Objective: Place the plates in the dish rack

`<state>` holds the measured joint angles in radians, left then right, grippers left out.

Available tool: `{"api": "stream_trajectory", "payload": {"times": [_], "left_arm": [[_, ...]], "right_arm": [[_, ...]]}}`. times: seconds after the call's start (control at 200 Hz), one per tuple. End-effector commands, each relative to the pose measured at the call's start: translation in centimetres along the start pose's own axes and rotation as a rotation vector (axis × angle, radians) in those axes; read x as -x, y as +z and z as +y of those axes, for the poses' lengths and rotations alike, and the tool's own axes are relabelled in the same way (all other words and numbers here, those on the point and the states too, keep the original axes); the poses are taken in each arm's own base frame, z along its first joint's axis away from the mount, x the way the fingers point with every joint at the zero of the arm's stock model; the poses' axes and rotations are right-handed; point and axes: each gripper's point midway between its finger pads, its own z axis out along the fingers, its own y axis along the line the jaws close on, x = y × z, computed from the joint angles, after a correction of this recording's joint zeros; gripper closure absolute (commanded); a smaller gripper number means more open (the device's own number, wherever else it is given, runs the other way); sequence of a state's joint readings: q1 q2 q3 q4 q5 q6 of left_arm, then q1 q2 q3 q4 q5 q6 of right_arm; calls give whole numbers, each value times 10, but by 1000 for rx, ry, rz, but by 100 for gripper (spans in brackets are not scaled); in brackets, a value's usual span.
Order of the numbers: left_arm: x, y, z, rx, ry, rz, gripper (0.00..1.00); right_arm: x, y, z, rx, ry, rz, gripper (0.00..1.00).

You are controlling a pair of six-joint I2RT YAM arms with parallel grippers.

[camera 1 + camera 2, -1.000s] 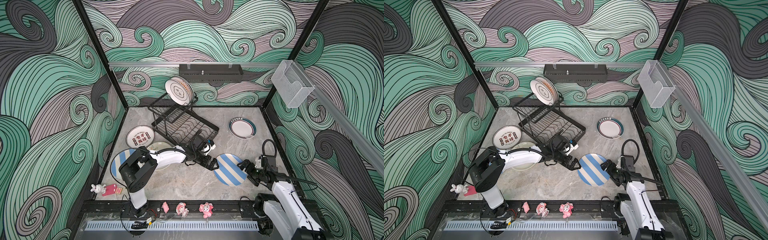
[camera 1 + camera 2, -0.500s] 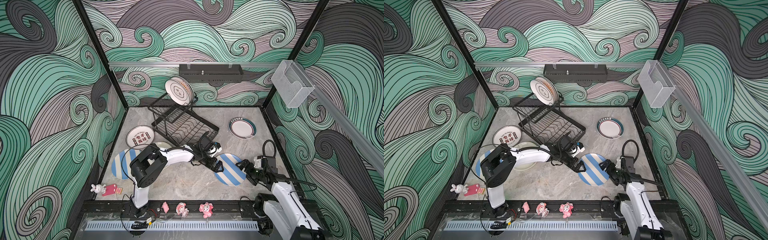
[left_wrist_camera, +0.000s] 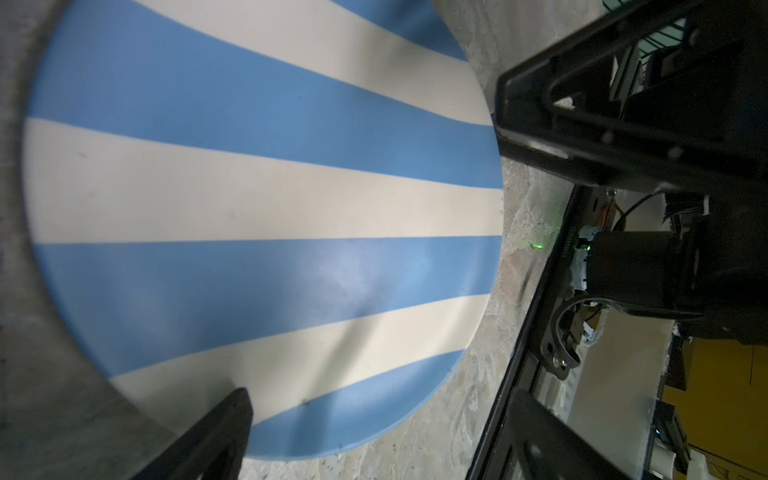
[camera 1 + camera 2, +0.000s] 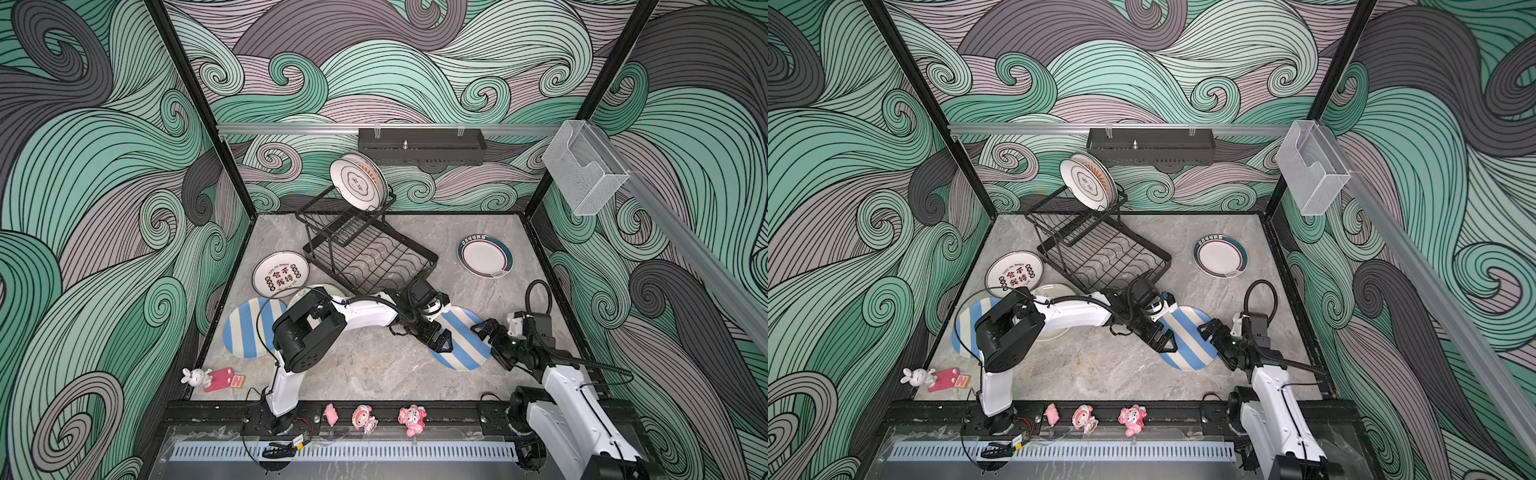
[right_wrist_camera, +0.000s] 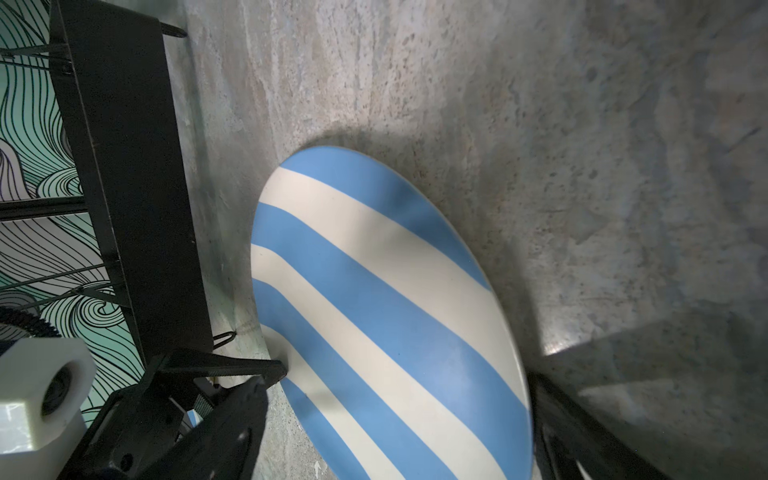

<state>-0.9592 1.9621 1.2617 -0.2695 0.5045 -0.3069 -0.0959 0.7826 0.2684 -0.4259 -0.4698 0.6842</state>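
Left fingers (image 4: 440,340) have slid right to the striped plate (image 4: 461,351), open, empty; right fingers (image 4: 488,329) gape empty at its opposite rim.

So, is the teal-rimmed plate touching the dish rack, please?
Apart; both top views show bare floor between the teal-rimmed plate and the dish rack.

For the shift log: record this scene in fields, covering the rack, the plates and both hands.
rack: black wire dish rack, plates upright in its upper basket
between hands: blue-white striped plate, lying flat
elsewhere flat: second striped plate, teal-rimmed plate, character-printed plate
left hand: open, at one edge of the striped plate
right hand: open, at the opposite edge
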Motion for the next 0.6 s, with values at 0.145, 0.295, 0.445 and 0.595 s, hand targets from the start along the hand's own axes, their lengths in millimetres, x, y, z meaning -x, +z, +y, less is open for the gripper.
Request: {"api": "stream_trajectory", "payload": {"times": [0.145, 0.295, 0.445, 0.595], "left_arm": [[5, -7, 3, 48, -21, -11, 1], [14, -30, 5, 151, -39, -77, 1], [16, -45, 16, 248, -108, -147, 1], [14, -38, 20, 243, -126, -150, 1]], "right_arm": [[-13, 4, -22, -75, 35, 39, 3], [-12, 3, -24, -86, 37, 26, 4], [-10, 4, -25, -100, 31, 25, 4], [-6, 4, -23, -107, 11, 27, 4]]}}
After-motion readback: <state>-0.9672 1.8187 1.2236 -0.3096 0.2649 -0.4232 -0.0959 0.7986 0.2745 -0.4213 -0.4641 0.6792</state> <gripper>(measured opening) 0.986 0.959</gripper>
